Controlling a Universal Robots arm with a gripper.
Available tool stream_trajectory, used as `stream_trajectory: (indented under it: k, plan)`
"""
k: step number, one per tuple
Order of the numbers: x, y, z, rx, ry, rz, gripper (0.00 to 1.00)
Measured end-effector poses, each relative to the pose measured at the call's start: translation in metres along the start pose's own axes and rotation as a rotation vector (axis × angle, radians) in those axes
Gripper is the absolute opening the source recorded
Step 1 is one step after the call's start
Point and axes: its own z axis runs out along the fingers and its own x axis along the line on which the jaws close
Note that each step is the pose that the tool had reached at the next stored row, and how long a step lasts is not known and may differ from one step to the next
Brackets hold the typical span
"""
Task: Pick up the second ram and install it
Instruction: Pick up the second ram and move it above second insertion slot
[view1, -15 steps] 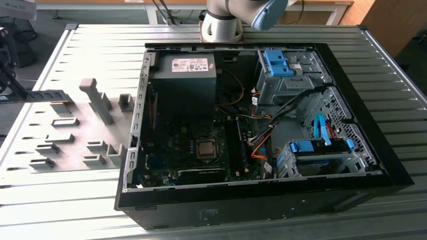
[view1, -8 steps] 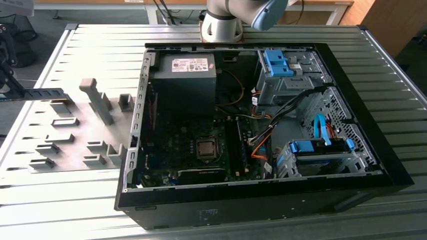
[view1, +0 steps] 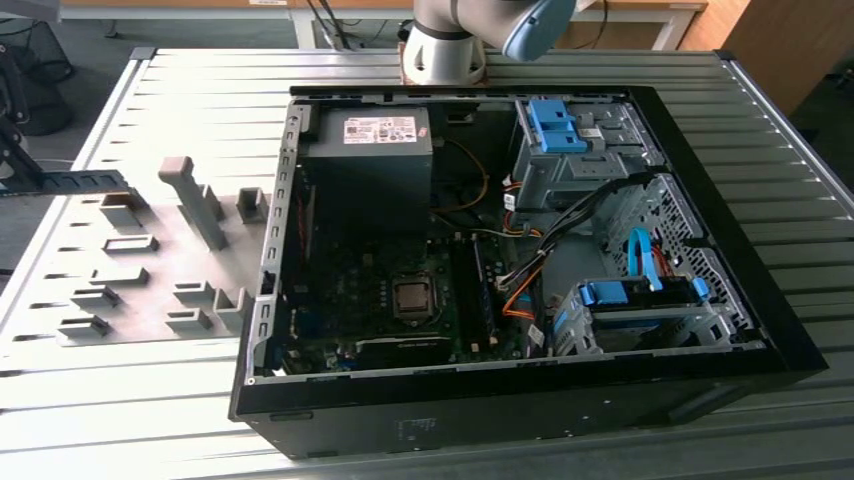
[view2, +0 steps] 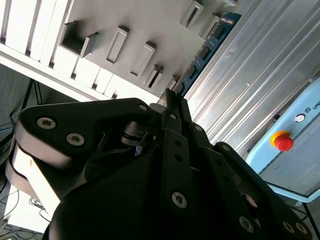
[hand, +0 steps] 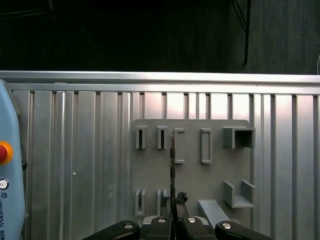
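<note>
Gripper (hand: 172, 200) clamped on second ram (hand: 172, 160) by its end; stick may pivot and jam at case (view1: 534, 420), exterior view's three o'clock from holder plate (view1: 150, 300).

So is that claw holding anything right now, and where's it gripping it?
Yes: the gripper pinches the second ram by one end; the rest sticks out.
</note>
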Motion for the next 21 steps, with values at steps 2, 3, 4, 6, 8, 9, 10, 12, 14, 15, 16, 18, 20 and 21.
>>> stream_trajectory:
  k: [2,3,4,6,8,9,10,12,14,15,16,18,20,21]
  plan:
    - [-0.0001,0.0,-0.002,0.0,0.0,0.0,0.14]
    - [-0.0001,0.0,-0.003,0.0,0.0,0.0,0.14]
    - [-0.0002,0.0001,-0.004,0.0,0.0,0.0,0.14]
    - [-0.0003,0.0001,-0.006,0.0,0.0,0.0,0.14]
    - [-0.0003,0.0001,-0.0078,0.0001,-0.0001,0.0,0.14]
    - [-0.0004,0.0001,-0.0087,0.0001,0.0,0.0,0.14]
    - [-0.0004,0.0001,-0.0095,0.0,0.0,0.0,0.14]
    - [-0.0005,0.0001,-0.011,0.0001,-0.0001,0.0,0.14]
    - [-0.0006,0.0002,-0.0126,0.0,-0.0001,0.0,0.14]
    - [-0.0006,0.0002,-0.0133,0.0,0.0,0.0,0.14]
    - [-0.0007,0.0002,-0.014,0.0,0.0,0.0,0.14]
    - [-0.0007,0.0002,-0.0153,0.0,0.0,0.0,0.14]
    - [-0.0009,0.0002,-0.0158,0.0002,0.0,0.001,0.14]
    - [-0.001,0.0002,-0.0159,0.0,0.0008,0.001,0.14]
